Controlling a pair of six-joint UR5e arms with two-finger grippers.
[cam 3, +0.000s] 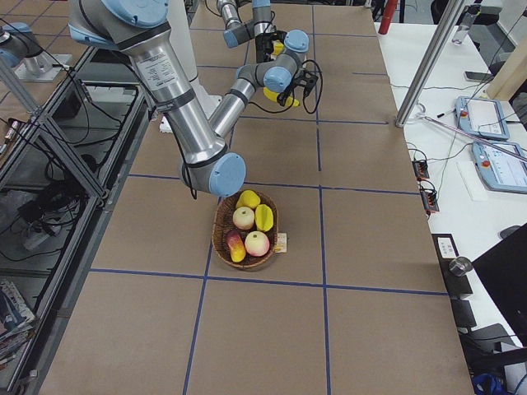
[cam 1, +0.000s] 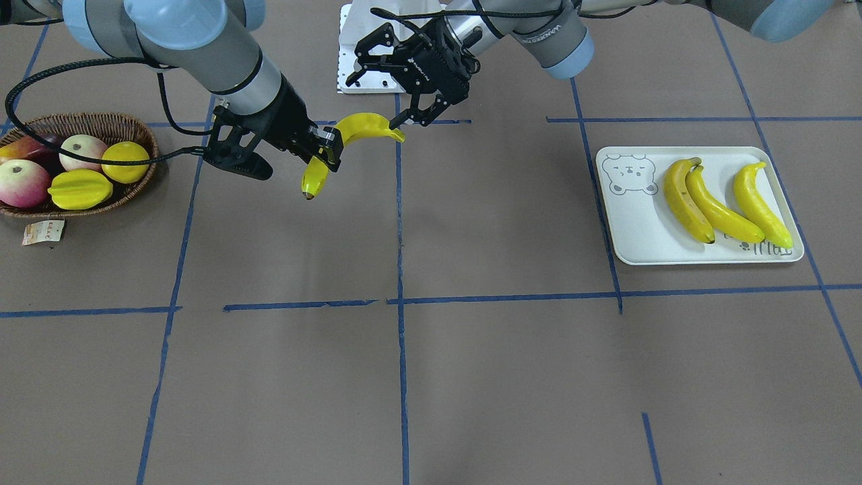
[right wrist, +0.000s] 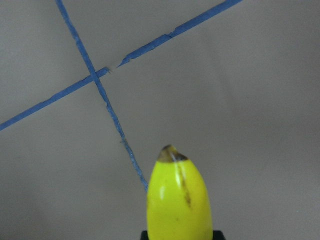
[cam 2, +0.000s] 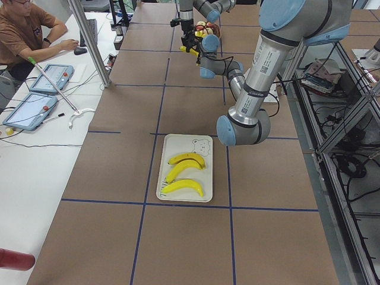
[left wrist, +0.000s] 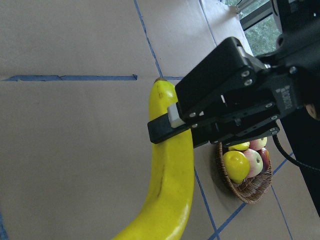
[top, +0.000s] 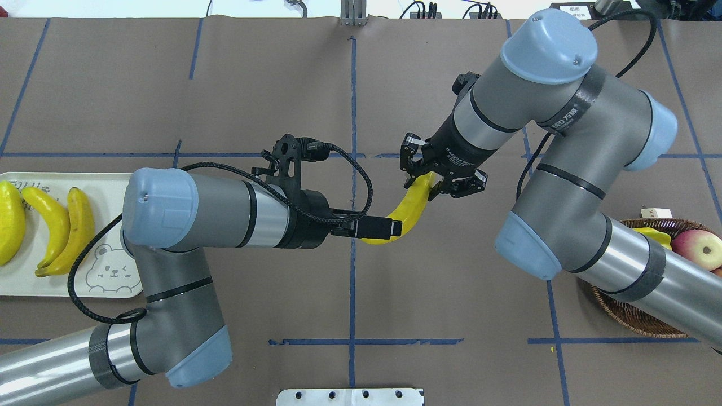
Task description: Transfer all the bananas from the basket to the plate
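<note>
One yellow banana [cam 1: 367, 124] hangs in the air over the table's middle. My right gripper [cam 1: 326, 151] is shut on its middle; the right wrist view shows its dark tip [right wrist: 172, 152] poking out ahead. My left gripper [cam 1: 374, 101] is open, its fingers spread at the banana's other end [top: 375, 237]. In the left wrist view the banana [left wrist: 172, 180] runs up to the right gripper's clamp. Three bananas [cam 1: 720, 202] lie side by side on the bear-print plate [cam 1: 633, 229]. The wicker basket [cam 1: 40, 121] shows no banana.
Inside the basket are apples [cam 1: 23, 183], a starfruit [cam 1: 79, 189] and a lemon [cam 1: 125, 162], with a paper tag [cam 1: 44, 231] beside it. A white mount plate [top: 350, 396] sits at the robot's edge. A person [cam 2: 27, 29] sits at a side table.
</note>
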